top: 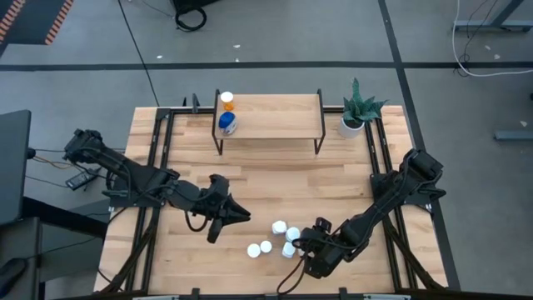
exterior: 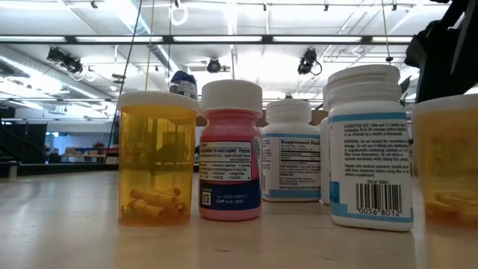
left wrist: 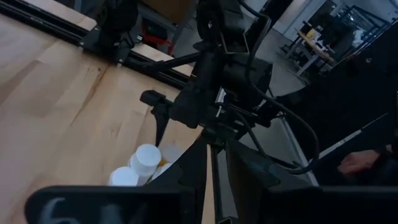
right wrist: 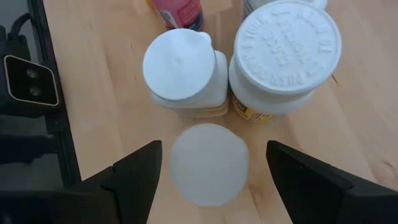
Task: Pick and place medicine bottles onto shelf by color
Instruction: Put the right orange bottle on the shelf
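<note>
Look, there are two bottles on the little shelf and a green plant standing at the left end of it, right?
Almost. Two bottles do stand on the shelf, but the green plant is by the shelf's right end, on the table, not the left. The high view shows it.

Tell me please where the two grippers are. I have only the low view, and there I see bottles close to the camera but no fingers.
Observer: The right gripper hangs over the bottle cluster, with its open fingers on either side of one white-capped bottle.
Operator: And the left one?
Observer: The left gripper is over bare wood to the left of the cluster and points toward it. I see no bottle in it.
Operator: Is something on the shelf already?
Observer: Yes. The shelf holds two at its left end, an orange bottle and a blue bottle.
</note>
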Robot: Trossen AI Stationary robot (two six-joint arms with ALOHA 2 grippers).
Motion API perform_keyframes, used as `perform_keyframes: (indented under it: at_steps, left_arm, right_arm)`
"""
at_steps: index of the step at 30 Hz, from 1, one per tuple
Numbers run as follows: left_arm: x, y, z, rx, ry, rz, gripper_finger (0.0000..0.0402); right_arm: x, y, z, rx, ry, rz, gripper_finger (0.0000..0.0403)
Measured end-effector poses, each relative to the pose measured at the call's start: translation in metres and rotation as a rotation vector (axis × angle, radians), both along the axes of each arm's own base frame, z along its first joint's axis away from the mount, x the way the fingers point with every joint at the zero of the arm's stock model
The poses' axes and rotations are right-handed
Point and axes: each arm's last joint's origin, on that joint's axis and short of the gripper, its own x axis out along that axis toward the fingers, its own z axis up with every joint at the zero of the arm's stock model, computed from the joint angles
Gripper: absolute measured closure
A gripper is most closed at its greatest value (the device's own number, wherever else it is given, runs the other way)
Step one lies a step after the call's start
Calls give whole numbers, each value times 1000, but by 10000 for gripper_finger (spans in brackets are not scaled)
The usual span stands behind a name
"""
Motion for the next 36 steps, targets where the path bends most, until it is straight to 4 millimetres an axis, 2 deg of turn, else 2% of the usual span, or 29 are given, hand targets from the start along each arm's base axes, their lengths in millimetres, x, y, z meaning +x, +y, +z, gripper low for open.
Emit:
perform_keyframes:
  at_steps: [24,31,36]
  left_arm:
    - [-3,-7,0,-39,8,-18,341]
    - [-4,-7,0,-60,15,-13,336]
    - [-5,-10,0,-68,16,-22,335]
  right_arm:
    - [-3,5,-2,23,-17,21,106]
    - [1,15,-22,40,23,60,106]
    - [5,20,-26,37,18,36,106]
